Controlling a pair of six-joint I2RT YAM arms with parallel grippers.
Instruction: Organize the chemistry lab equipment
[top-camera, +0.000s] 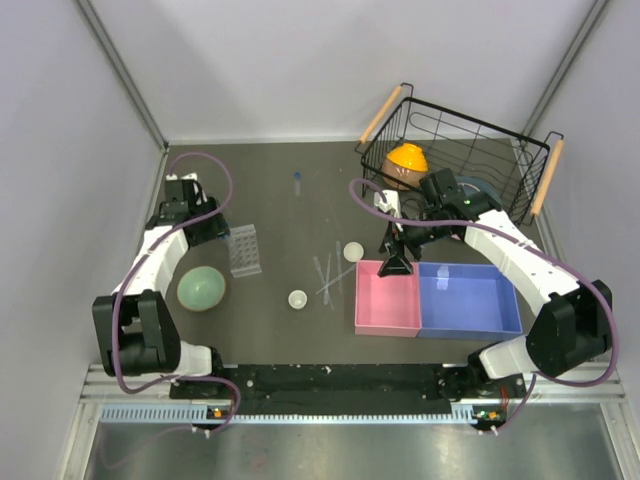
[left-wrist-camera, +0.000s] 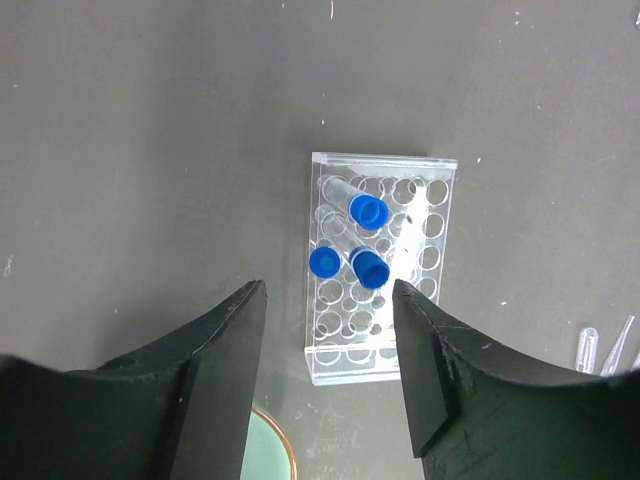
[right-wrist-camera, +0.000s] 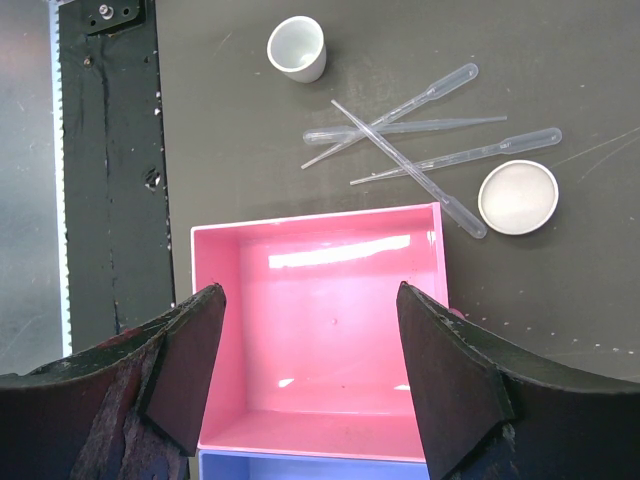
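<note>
The table (top-camera: 290, 190) is dark grey, with plain pale walls (top-camera: 60, 150) on three sides. The clear tube rack (left-wrist-camera: 432, 205) stands on the left part of the table, and three blue-capped tubes (left-wrist-camera: 368, 211) sit in it. The left gripper (left-wrist-camera: 328, 300) hangs above the rack with its jaws apart, holding nothing. The pipettes (right-wrist-camera: 420, 130) and two white dishes (right-wrist-camera: 517, 197) lie in the middle, beside the pink tray (right-wrist-camera: 300, 340). The right gripper (right-wrist-camera: 310, 300) hangs over that tray, its jaws apart and empty.
</note>
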